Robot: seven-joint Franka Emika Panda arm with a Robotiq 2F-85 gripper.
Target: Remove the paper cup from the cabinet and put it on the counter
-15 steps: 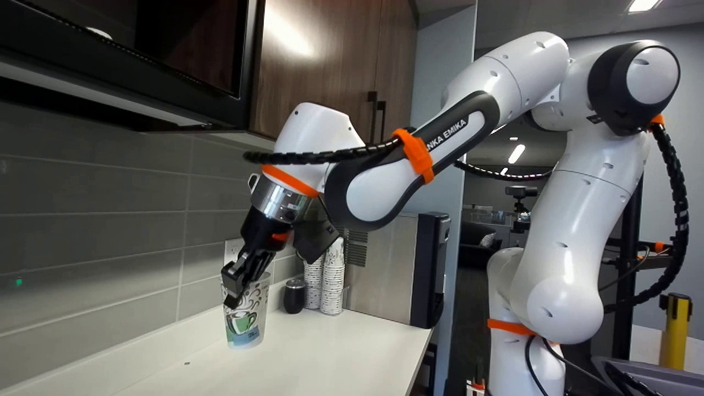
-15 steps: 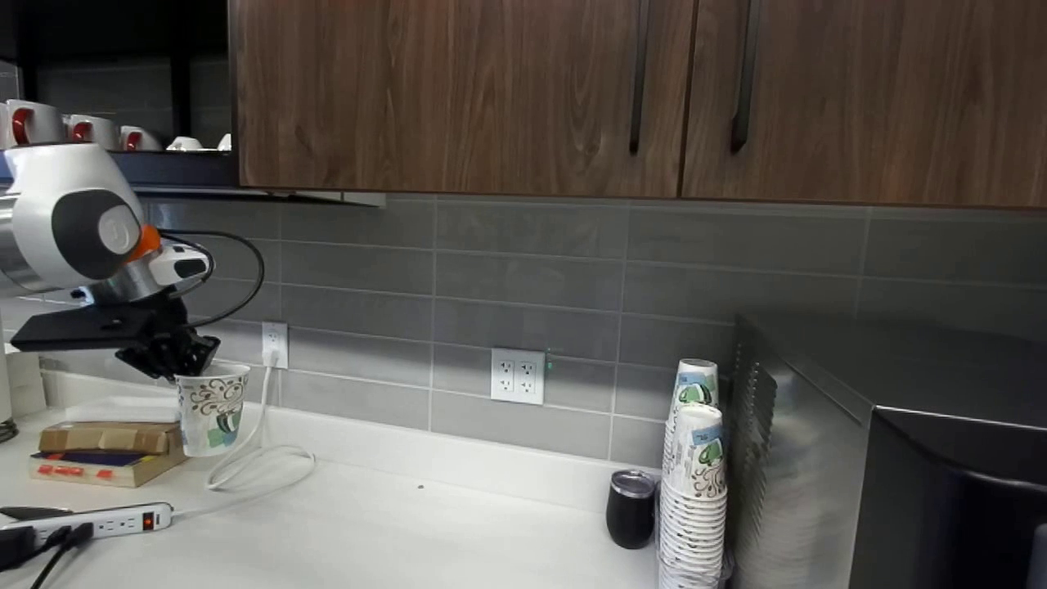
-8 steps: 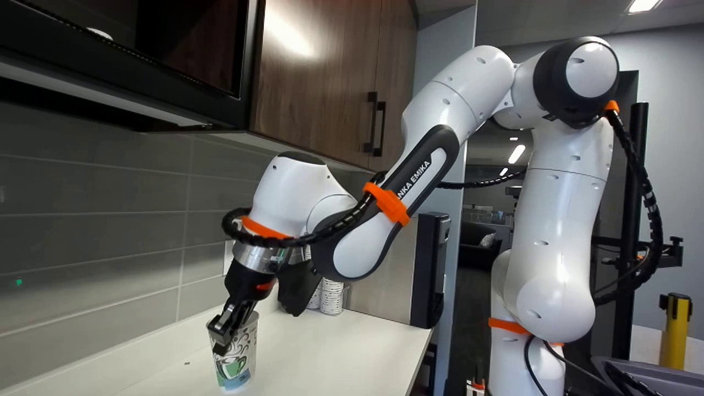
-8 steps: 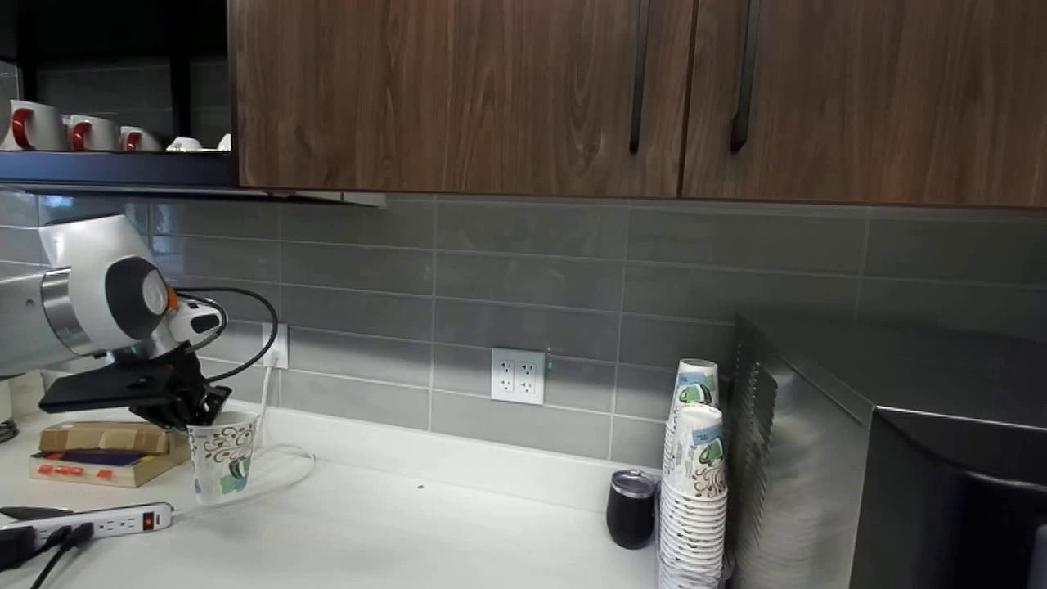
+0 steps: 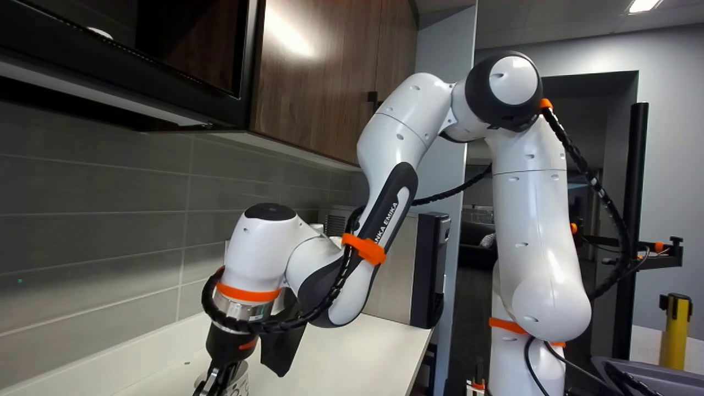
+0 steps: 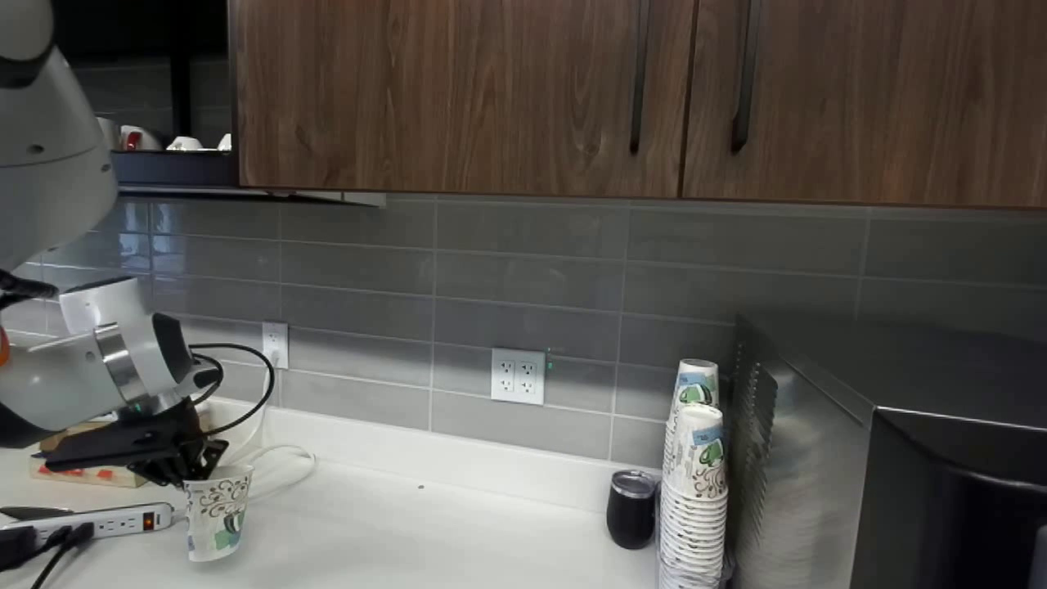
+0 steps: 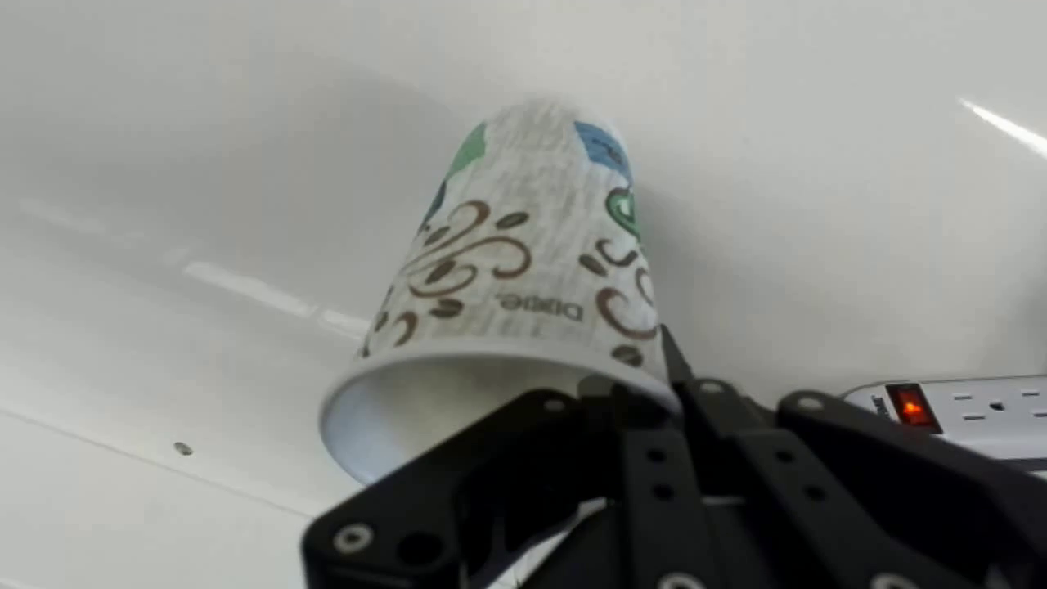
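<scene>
The paper cup is white with a green, blue and brown print. My gripper is shut on its rim, one finger inside and one outside, as the wrist view also shows. The cup is mouth up, slightly tilted, low over the off-white counter. I cannot tell whether its base touches. In an exterior view the gripper and cup are cut off by the bottom edge. The brown cabinet is above, doors shut.
A power strip lies beside the cup, with books and a white cord behind. A black tumbler, stacked cups and a steel machine stand to the right. Mugs sit on a shelf above.
The gripper has come down toward the counter with the cup held by its rim. The arm has lowered and the hand stands more upright.
</scene>
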